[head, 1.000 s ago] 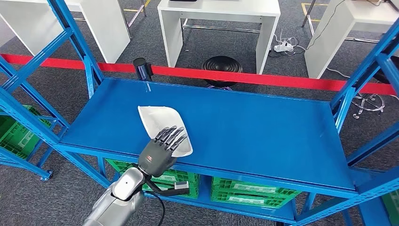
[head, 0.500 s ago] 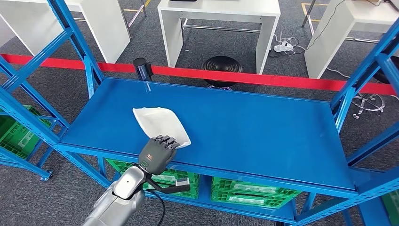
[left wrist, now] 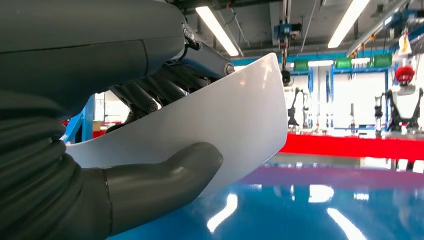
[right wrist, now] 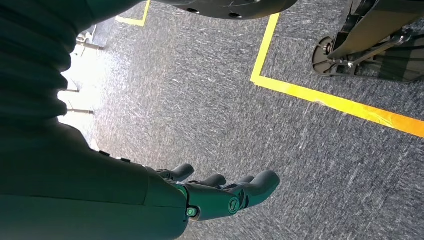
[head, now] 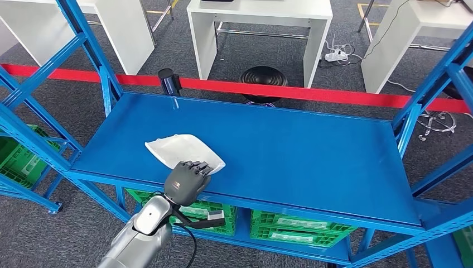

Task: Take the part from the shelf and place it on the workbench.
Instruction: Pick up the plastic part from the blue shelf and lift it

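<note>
Left hand [head: 187, 180] clamped on the near end of the white part [head: 181, 151] by the front edge of the blue shelf [head: 312, 151], thumb under, fingers over; looks thin, stiff, light, glossy and probably slippery, so best gripped across that edge.

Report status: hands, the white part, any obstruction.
Left hand grips the white part at the blue shelf's front edge. Right hand hangs over floor, holding nothing. Nothing blocking the part.

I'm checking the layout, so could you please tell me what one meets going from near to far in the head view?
Left robot hand → white part → blue shelf → red tape line → white tables.
</note>
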Tool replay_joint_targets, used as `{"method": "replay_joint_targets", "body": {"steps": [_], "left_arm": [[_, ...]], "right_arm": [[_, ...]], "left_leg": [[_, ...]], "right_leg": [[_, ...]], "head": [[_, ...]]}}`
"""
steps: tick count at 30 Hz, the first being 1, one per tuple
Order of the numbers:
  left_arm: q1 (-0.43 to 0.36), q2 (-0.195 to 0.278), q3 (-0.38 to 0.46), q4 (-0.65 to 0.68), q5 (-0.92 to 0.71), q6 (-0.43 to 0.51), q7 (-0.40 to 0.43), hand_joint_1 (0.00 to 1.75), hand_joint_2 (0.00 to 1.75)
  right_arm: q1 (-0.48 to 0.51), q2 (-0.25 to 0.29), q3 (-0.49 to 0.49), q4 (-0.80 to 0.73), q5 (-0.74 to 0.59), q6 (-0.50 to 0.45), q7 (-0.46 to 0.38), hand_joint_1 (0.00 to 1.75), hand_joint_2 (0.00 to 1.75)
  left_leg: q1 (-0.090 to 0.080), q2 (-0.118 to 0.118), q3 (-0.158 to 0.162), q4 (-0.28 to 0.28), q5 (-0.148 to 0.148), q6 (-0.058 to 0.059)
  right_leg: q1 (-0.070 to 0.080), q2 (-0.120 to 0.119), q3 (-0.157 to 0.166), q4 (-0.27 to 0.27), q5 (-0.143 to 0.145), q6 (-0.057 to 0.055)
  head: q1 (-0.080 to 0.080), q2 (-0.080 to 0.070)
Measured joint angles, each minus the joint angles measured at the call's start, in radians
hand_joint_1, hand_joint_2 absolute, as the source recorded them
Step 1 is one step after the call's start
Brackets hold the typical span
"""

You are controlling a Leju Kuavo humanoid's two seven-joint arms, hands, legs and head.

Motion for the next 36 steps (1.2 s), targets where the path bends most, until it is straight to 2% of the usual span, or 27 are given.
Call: {"method": "replay_joint_targets", "body": {"steps": [8, 20, 24, 28, 33, 36], "left_arm": [[0.063, -0.016, 0.039, -0.201, -0.038, 0.000, -0.032, 1.75, 1.75], [0.129, -0.020, 0.040, -0.426, -0.108, 0.000, -0.019, 1.75, 1.75], [0.152, -0.020, 0.039, -0.506, -0.093, 0.000, -0.056, 1.75, 1.75], [0.162, -0.021, 0.040, -0.533, -0.050, 0.000, -0.114, 1.75, 1.75], [0.166, -0.026, 0.042, -0.540, -0.023, 0.000, -0.144, 1.75, 1.75], [0.163, -0.027, 0.039, -0.520, 0.091, -0.008, -0.195, 1.75, 1.75]], "right_arm": [[0.000, 0.000, 0.002, 0.000, -0.007, -0.001, 0.000, 0.00, 1.75], [-0.001, 0.000, 0.017, 0.000, -0.014, -0.002, -0.003, 0.00, 1.75], [-0.001, 0.000, 0.021, 0.000, -0.015, -0.003, -0.004, 0.00, 1.75], [-0.001, 0.000, 0.024, 0.000, -0.019, -0.005, -0.004, 0.00, 1.75], [-0.001, 0.000, 0.026, 0.000, -0.024, -0.010, -0.005, 0.00, 1.75], [-0.001, 0.000, 0.026, 0.000, -0.025, -0.009, -0.014, 0.00, 1.75]], "left_leg": [[0.000, 0.000, 0.000, 0.000, 0.000, 0.000], [0.000, 0.000, 0.000, 0.000, 0.000, 0.000], [0.000, 0.000, 0.000, 0.000, -0.001, 0.001], [0.000, 0.000, 0.000, 0.000, -0.001, 0.001], [0.000, 0.000, 0.000, 0.000, -0.001, 0.001], [0.000, 0.000, 0.000, 0.000, -0.001, 0.001]], "right_leg": [[0.000, 0.000, 0.000, 0.000, 0.000, 0.000], [0.000, 0.000, 0.000, 0.000, 0.000, 0.000], [0.000, 0.000, 0.000, 0.000, 0.000, 0.000], [0.000, 0.000, 0.000, 0.000, 0.000, 0.000], [0.000, 0.000, 0.000, 0.000, 0.000, 0.000], [0.000, 0.000, 0.000, 0.000, 0.000, 0.000]], "head": [[0.000, 0.000], [0.000, 0.000], [0.000, 0.000], [0.000, 0.000], [0.000, 0.000], [0.000, 0.000]]}}
